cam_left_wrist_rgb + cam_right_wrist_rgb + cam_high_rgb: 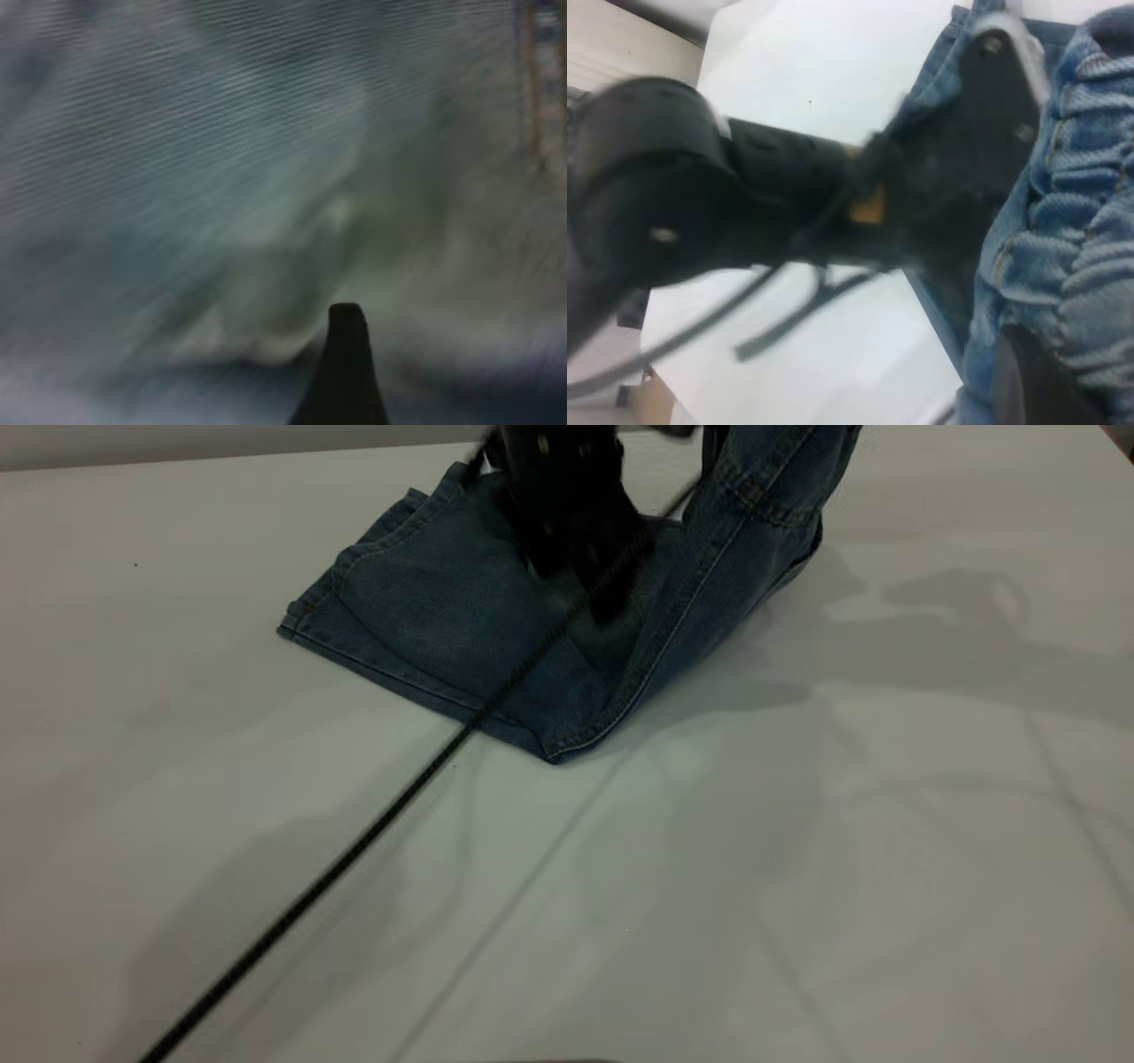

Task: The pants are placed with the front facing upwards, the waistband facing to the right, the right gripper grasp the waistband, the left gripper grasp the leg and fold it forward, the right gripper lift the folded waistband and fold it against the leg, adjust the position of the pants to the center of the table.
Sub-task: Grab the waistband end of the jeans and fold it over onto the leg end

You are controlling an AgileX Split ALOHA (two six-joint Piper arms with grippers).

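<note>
Right now the pants (425, 615) lie toward the far middle of the white worktop (797, 868), with their lower part spread flat: the hemmed leg edge points to the left and the near corner sits folded at the front. A black braided cable (354, 846) runs from the near left corner of the exterior view diagonally up across the bare worktop and over the denim. It leads to the left gripper (576, 558), which is low over the middle of the flat leg, its dark body blurred. From that arm's wrist camera only one dark pointed fingertip (345, 372) shows against close, blurred denim, so I cannot tell whether the left fingers are clenched or released.

To the right of it, the upper part of the pants rises steeply off the worktop and out of the top of the exterior view, a tan-stitched seam running up the lifted cloth. The right wrist camera shows the gathered waistband (1090, 266) bunched against a dark finger (1032, 381) of the right gripper (1050, 376), which is clenched on it. The left arm's black body crosses that same view.
</note>
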